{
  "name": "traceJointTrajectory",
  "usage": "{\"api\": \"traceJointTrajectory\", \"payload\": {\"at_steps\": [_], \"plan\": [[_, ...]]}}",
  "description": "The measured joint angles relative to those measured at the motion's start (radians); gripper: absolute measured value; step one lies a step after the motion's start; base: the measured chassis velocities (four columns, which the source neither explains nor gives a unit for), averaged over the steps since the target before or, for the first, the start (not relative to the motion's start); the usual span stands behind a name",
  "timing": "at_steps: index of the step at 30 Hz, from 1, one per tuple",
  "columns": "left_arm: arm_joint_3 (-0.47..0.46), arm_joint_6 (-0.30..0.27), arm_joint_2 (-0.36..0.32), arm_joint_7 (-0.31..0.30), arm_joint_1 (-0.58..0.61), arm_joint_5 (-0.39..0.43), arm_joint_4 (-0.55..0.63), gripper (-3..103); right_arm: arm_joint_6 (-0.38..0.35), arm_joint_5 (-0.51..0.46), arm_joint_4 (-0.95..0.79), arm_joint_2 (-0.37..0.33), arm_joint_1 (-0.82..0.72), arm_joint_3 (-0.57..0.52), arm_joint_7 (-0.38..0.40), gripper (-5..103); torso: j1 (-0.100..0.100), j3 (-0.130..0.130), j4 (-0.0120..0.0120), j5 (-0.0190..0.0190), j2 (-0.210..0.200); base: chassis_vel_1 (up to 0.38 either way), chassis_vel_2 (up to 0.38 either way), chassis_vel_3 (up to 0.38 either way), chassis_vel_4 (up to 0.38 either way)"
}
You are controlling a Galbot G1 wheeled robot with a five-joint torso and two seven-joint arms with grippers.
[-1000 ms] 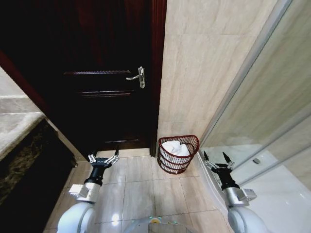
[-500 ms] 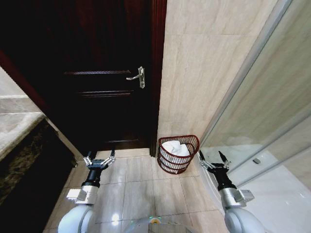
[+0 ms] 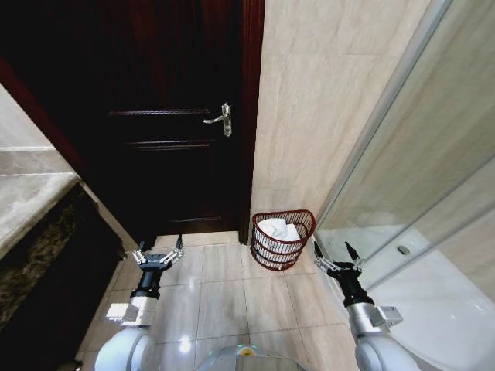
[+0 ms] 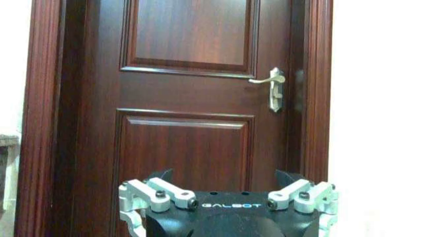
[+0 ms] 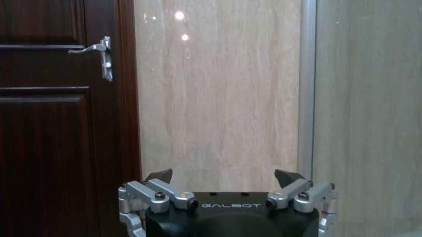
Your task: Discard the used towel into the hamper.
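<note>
The small round reddish-brown wire-weave hamper [image 3: 283, 239] stands on the pale tiled floor [image 3: 224, 297] against the beige tiled wall [image 3: 325, 100], just beside the frame of the dark brown panelled wooden door [image 3: 166, 116]. A crumpled white towel [image 3: 278, 229] lies inside it, its top showing just under the rim.

The left gripper [image 3: 158, 253] hangs low over the floor, released, its fingers spread wide and holding nothing. The hamper sits ahead of it and off to its right, well apart; the door stands straight ahead of it. In the left wrist view the black gripper body with silver finger links [image 4: 228, 197] faces the door panels, and the silver lever door handle [image 4: 273, 85] is above it and to its right.

The right gripper [image 3: 335, 259] also hangs low, released and empty, fingers splayed. The hamper is near it, ahead and to its left, not touching. To its right runs the glass shower screen [image 3: 433, 193] with its metal frame. In the right wrist view this gripper [image 5: 224, 195] points at the beige wall between the door and the screen's metal edge [image 5: 307, 89].

A dark stone counter [image 3: 35, 232] lies beyond the left gripper's left side.
</note>
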State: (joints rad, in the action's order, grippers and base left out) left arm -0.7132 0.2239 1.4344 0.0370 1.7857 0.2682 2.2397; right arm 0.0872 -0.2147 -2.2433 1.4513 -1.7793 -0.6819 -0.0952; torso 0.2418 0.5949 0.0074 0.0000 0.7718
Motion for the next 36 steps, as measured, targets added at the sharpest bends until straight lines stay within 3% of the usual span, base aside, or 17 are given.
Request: {"api": "traceJointTrajectory", "payload": {"at_steps": [36], "plan": [[0.016, 0.028, 0.017, 0.014, -0.016, -0.003, -0.029, 100, 0.02, 0.025, 0.022, 0.014, -0.003, 0.021, 0.007, 100, 0.0, 0.0, 0.0, 0.0, 0.0, 0.074, -0.081, -0.076, 0.078]]}}
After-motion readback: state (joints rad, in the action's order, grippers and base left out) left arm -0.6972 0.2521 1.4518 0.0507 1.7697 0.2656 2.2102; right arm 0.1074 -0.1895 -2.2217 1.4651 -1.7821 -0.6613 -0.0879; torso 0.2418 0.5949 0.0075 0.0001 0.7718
